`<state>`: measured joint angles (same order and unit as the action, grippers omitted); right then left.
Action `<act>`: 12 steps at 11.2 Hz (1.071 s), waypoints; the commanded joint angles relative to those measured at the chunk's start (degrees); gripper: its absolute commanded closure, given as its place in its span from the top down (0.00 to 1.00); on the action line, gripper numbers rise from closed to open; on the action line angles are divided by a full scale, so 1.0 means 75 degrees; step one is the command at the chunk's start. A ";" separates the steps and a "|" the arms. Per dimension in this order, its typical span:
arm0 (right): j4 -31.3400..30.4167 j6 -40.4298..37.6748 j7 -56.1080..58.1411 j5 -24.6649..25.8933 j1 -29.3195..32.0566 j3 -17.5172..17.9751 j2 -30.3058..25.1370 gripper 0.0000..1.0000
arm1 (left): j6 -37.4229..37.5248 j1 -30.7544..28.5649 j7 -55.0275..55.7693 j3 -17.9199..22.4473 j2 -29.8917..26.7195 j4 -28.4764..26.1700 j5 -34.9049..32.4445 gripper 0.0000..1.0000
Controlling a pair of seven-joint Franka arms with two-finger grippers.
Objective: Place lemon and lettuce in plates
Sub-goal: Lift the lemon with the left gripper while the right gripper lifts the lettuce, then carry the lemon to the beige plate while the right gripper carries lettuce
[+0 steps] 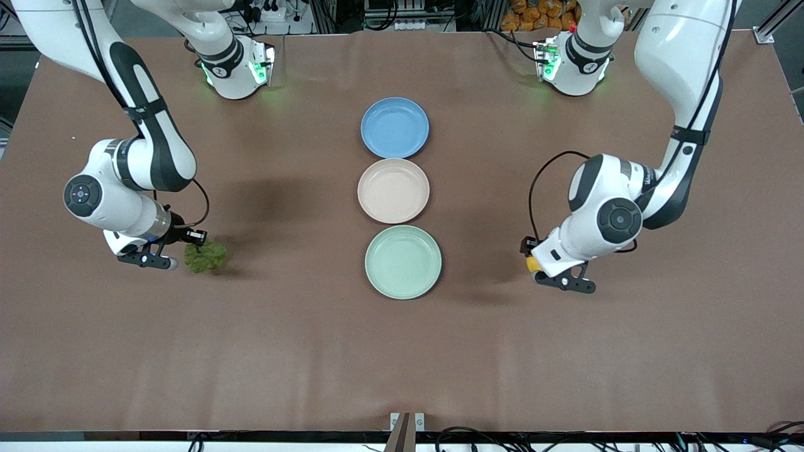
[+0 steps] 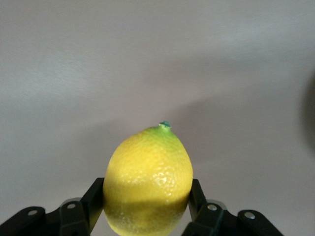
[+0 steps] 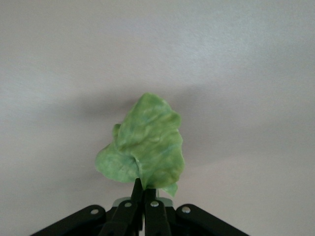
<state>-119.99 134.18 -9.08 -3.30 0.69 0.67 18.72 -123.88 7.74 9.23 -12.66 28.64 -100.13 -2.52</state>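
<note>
My right gripper (image 1: pixel 186 249) is shut on the lettuce (image 1: pixel 206 256), a wrinkly green leaf, and holds it well above the table toward the right arm's end. In the right wrist view the leaf (image 3: pixel 145 145) sticks out from the closed gripper (image 3: pixel 143 189). My left gripper (image 1: pixel 535 269) is shut on the lemon (image 1: pixel 532 263) well above the table toward the left arm's end. In the left wrist view the yellow lemon (image 2: pixel 148 179) sits between the fingers of the gripper (image 2: pixel 147 199). The beige-pink plate (image 1: pixel 393 190) and the mint green plate (image 1: pixel 402 262) lie empty in the table's middle.
A blue plate (image 1: pixel 394 127) lies empty beside the beige-pink plate, farther from the front camera. The three plates form one row between the two arms. The brown table (image 1: pixel 282 351) carries nothing else.
</note>
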 commanded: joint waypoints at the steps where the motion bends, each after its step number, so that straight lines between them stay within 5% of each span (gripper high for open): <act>1: 0.0751 -0.0837 -0.1107 -0.0215 -0.0068 0.0378 -0.0023 0.00 | 0.0696 0.0011 0.1133 -0.0665 -0.0455 -0.0067 0.0136 0.00; 4: 0.1361 -0.1109 -0.2126 -0.1070 -0.0547 0.0473 0.0059 0.00 | 0.0897 0.0325 0.2632 -0.1521 -0.0363 -0.0009 0.0054 0.00; 12: 0.4090 -0.0864 -0.7254 -0.1658 -0.2737 0.0473 0.1908 0.00 | 0.0792 0.3545 0.4733 -0.1116 0.1463 0.1115 -0.0190 0.00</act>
<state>-97.37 127.30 -52.56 -14.88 -16.07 4.54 26.61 -118.02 28.26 42.24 -24.15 34.16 -96.26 -2.48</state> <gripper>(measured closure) 0.969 0.278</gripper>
